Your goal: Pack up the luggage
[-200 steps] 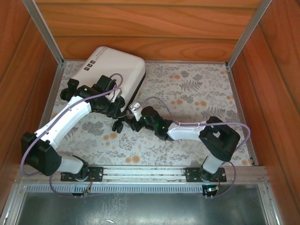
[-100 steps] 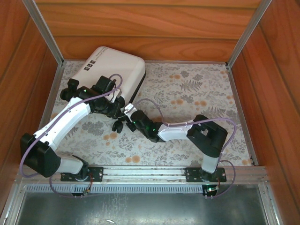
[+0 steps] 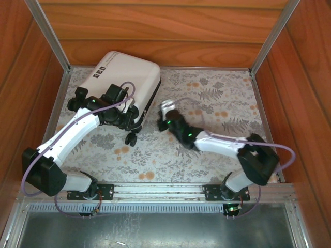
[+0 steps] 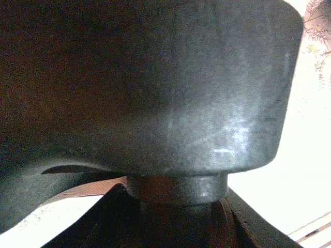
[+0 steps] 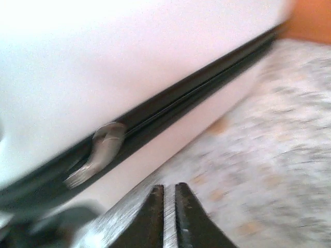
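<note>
One white luggage (image 3: 126, 75) lies closed, black-seamed; right jaws together, left jaws unclear.

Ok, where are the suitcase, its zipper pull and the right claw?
suitcase (image 3: 126, 77), top external view, on the white shell's upper face.
zipper pull (image 5: 101, 150), right wrist view, on the grey tab.
right claw (image 5: 169, 190), right wrist view, between its fingertips.

one white luggage (image 3: 124, 77), one grey zipper pull (image 5: 101, 150) on it; two robot arms (image 3: 77, 129) (image 3: 220, 144), two purple cables (image 3: 30, 155) (image 3: 282, 150), one floral mat (image 3: 217, 98)
</note>
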Tool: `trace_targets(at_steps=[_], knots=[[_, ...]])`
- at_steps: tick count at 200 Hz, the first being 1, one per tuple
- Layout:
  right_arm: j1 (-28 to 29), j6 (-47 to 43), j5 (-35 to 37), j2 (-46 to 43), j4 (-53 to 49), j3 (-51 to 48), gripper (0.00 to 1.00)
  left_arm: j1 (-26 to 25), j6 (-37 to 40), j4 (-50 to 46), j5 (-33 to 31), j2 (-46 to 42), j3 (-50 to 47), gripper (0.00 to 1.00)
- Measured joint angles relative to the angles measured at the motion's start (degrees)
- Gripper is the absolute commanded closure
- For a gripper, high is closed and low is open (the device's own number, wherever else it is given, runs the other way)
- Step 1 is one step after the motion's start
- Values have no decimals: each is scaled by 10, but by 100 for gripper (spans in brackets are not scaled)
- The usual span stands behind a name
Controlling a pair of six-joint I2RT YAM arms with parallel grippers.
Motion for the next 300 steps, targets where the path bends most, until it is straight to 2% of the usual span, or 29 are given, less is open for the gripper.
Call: trace_targets(at_steps=[16, 30, 66, 108, 154, 199, 231, 261, 300], knots=[[-66, 9, 0, -47, -29, 4, 62, 1, 0, -2, -6, -5, -3, 100], [-85, -3, -14, -63, -60, 11, 52, 1, 1, 0, -7, -7, -6, 100], [-74, -61, -132, -66, -114, 6, 44, 1, 3, 2, -10, -12, -9, 100], [-69, -133, -294, -45, -53, -60, 42, 2, 7, 3, -11, -14, -12, 100], [-67, -216, -405, 59, -23, -9, 37, 3, 10, 6, -10, -21, -17, 100], [-67, -265, -476, 123, 42, 24, 32, 3, 10, 8, -10, -23, -19, 100], [-67, -278, -500, 159, 73, 40, 31, 3, 11, 12, -10, -27, -23, 100], [-67, -279, -511, 190, 99, 55, 34, 3, 13, 10, -10, -31, -26, 100], [-67, -273, -525, 212, 111, 72, 43, 3, 14, 9, -10, -31, -26, 100]])
